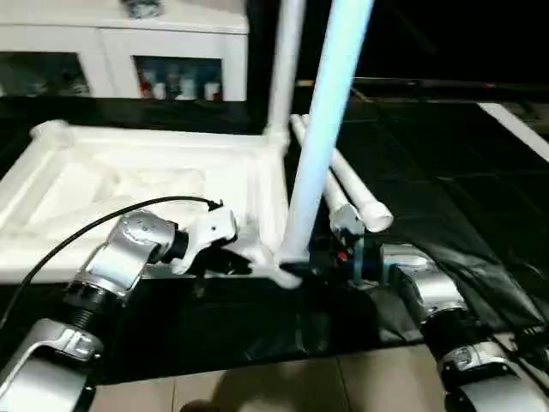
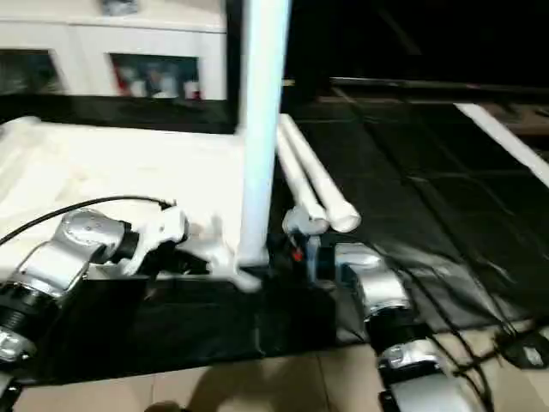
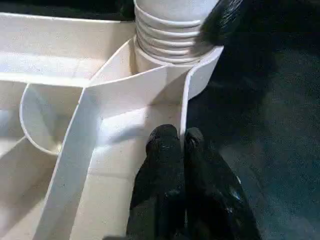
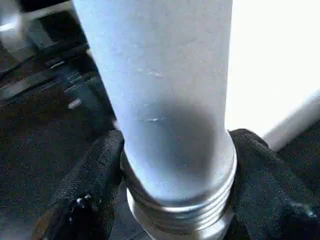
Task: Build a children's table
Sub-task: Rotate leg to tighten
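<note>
Nearest you, the right gripper (image 4: 175,190) has its 2 fingers (image 4: 85,185) clamped on either side of a leg (image 1: 322,146), just above its threaded end, so you are in the step of screwing this leg into the near corner socket (image 3: 172,60) of the top (image 1: 129,189). The top lies upside down on the dark mat (image 1: 446,172), ribs up, its long side running across your view. The held leg stands nearly upright, long axis vertical with a slight lean, threaded end down at the socket. From the left wrist view several threads sit above the socket rim, so I judge it not yet seated, though the view is too tight to be sure. Your left gripper (image 3: 175,140) has its fingers closed on the top's edge wall by that corner, one inside and one outside, apparently steadying it. Next you need to turn the leg about its own axis, keeping it square to the socket. Another leg (image 1: 286,69) already stands at the far corner; 2 spare legs (image 1: 352,184) lie side by side on the mat, pointing away from you.
</note>
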